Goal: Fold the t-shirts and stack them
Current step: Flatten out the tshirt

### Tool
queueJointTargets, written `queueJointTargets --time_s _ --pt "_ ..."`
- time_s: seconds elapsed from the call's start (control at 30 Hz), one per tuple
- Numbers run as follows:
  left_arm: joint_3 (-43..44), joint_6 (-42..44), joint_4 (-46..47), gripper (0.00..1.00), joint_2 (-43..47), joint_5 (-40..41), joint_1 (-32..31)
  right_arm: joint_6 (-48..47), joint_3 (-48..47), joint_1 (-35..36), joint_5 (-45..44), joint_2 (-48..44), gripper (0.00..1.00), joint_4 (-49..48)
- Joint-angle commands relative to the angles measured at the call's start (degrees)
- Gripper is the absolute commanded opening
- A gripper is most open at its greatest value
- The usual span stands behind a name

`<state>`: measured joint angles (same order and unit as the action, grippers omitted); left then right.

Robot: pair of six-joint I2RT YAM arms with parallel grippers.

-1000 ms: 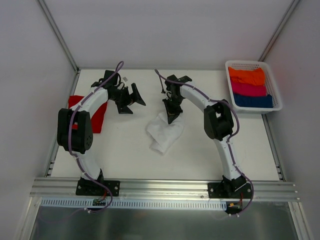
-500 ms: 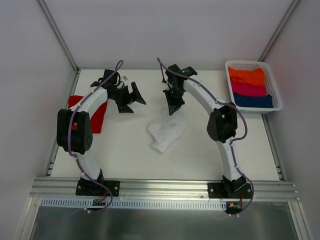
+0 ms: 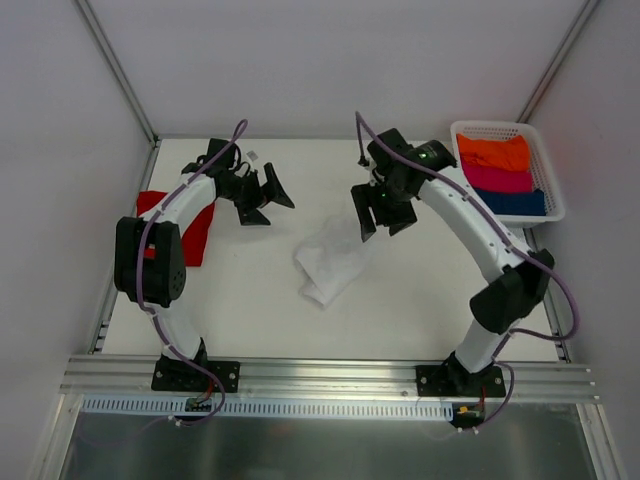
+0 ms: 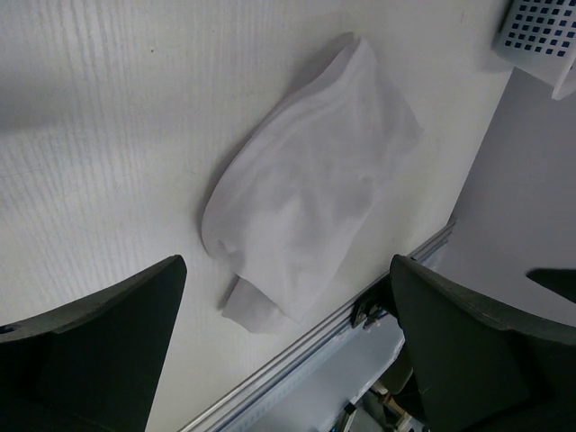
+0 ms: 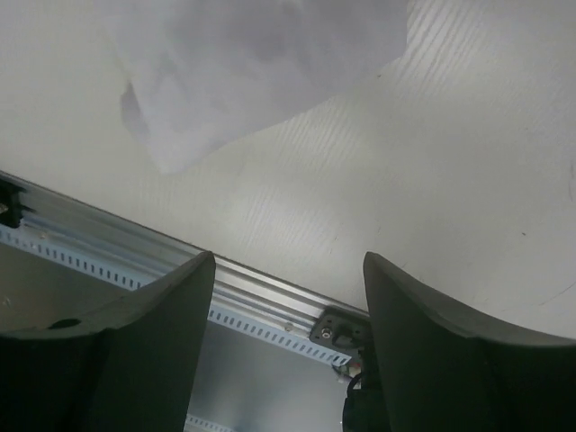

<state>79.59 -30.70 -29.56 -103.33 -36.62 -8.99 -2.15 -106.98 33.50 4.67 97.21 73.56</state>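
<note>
The white t-shirt (image 3: 333, 264) lies crumpled in a loose heap in the middle of the table. It also fills the left wrist view as the white t-shirt (image 4: 310, 202), and its edge shows at the top of the right wrist view (image 5: 243, 63). My right gripper (image 3: 384, 222) hangs open just right of and behind it, nothing between its fingers (image 5: 135, 333). The red t-shirt (image 3: 197, 235) lies at the table's left edge, partly under my left arm. My left gripper (image 3: 265, 200) stands wide open, empty, left of and behind the white shirt.
A white basket (image 3: 541, 165) at the back right holds folded orange, pink and blue cloths; its corner (image 4: 540, 31) shows in the left wrist view. A metal rail (image 3: 320, 375) runs along the table's near edge. Walls close in the left, back and right.
My right gripper has opened and let go of the white t-shirt, then swung to the right. The shirt has settled on the table. The left arm has not moved.
</note>
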Motion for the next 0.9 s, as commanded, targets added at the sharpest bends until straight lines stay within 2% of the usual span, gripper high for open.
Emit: queueJointTargets --time_s 0.0,0.17,0.27,0.37,0.4,0.43,0.53,0.63,0.77,0.87 --pt "2.2 0.9 3.4 0.99 -1.2 -5.9 0.1 -0.4 3.7 0.3 -2.5 7.0 0.71 -3.8" --pt "0.2 -2.1 10.9 0.99 -1.4 -14.5 0.6 -0.6 0.7 0.3 -0.5 13.7 0.73 -8.9" --pt "-1.5 -3.3 13.0 0.99 -0.6 -14.2 0.6 -0.3 -0.7 0.3 2.3 16.8 0.73 -11.8" --pt "-2.2 -1.1 7.5 0.99 2.9 -5.4 0.5 -0.1 -3.1 0.3 5.2 18.8 0.73 -12.7" --pt "-1.4 0.0 2.2 0.99 4.8 -1.7 0.0 0.0 -3.8 0.4 6.5 20.0 0.73 -12.9" --pt "-0.8 2.4 -0.5 0.99 5.4 5.5 -0.2 0.1 -4.5 0.5 7.5 20.6 0.73 -13.2" --pt "0.3 4.5 -8.1 0.99 7.0 15.9 -0.9 0.1 -5.5 0.9 11.2 22.4 0.73 -14.4" --pt "1.1 5.5 -13.2 0.99 7.1 23.2 -2.2 -0.9 -6.3 1.6 15.1 24.9 0.74 -14.4" --pt "0.6 6.5 -15.1 0.99 6.3 25.9 -4.1 -1.8 -7.3 2.4 19.1 28.9 0.73 -14.2" --pt "0.4 6.2 -15.1 0.99 5.9 25.0 -5.2 -2.3 -8.2 3.4 20.1 32.2 0.74 -14.5"
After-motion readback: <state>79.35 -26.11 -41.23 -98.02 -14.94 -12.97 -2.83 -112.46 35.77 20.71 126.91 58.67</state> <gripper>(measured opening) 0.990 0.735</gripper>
